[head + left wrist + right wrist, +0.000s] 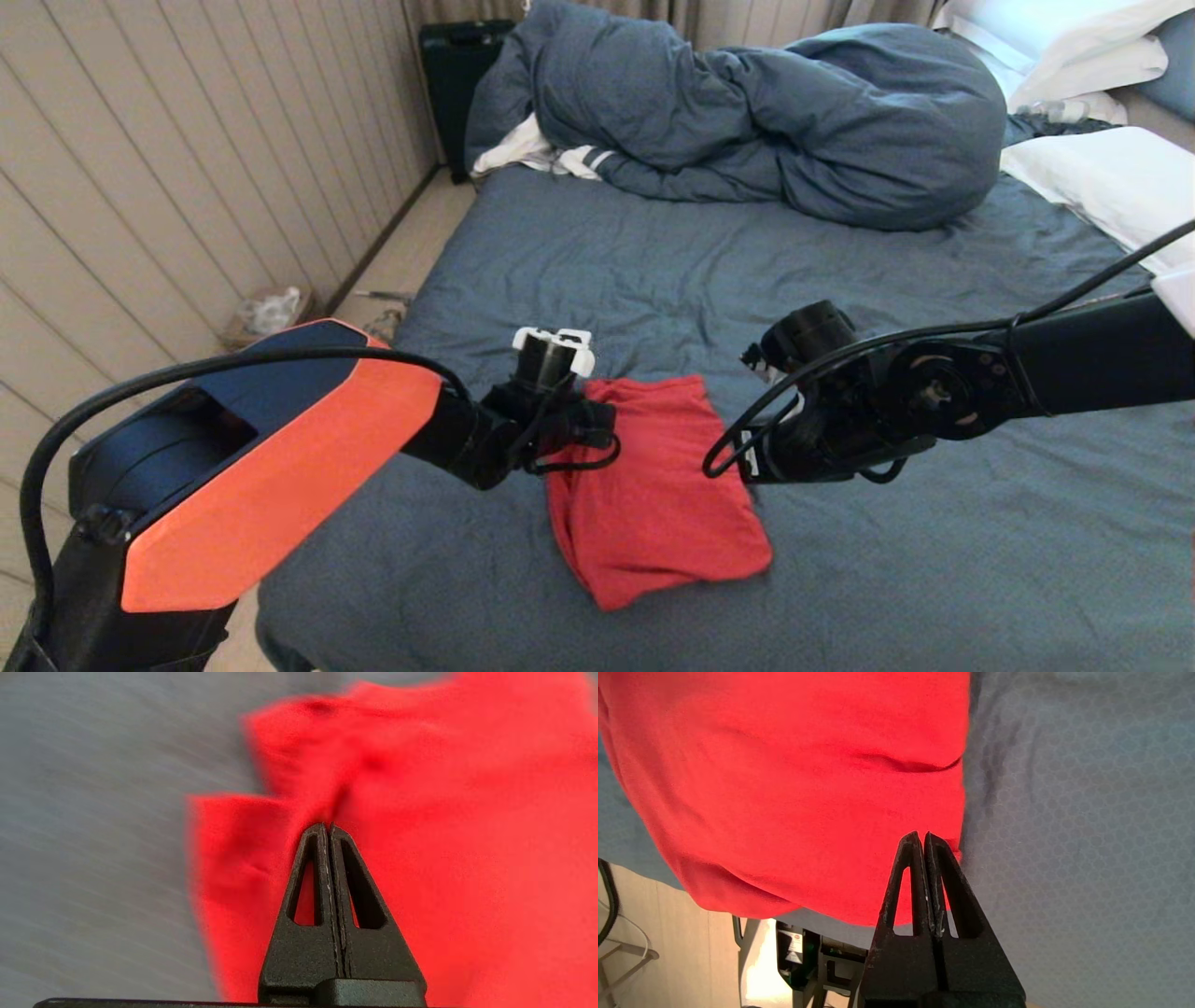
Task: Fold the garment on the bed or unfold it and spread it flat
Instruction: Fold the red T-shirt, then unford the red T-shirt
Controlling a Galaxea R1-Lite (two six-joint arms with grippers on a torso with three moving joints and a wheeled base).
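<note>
The garment [653, 495] is a red T-shirt folded into a rough rectangle, plain side up, near the front edge of the bed [579, 271]. My left gripper [597, 437] hangs over the garment's far left corner. In the left wrist view the left gripper [326, 826] is shut, with the red cloth [444, 858] blurred behind it and nothing seen between the fingers. My right gripper [747, 457] hovers at the garment's right edge. In the right wrist view the right gripper [923, 834] is shut and empty, just over the garment's [794, 788] border with the sheet.
A bunched blue-grey duvet [766, 121] lies across the far part of the bed, with white pillows [1102, 177] at the right and a white striped cloth [560, 159] beside it. A panelled wall and a floor strip with a small box [266, 313] run along the left.
</note>
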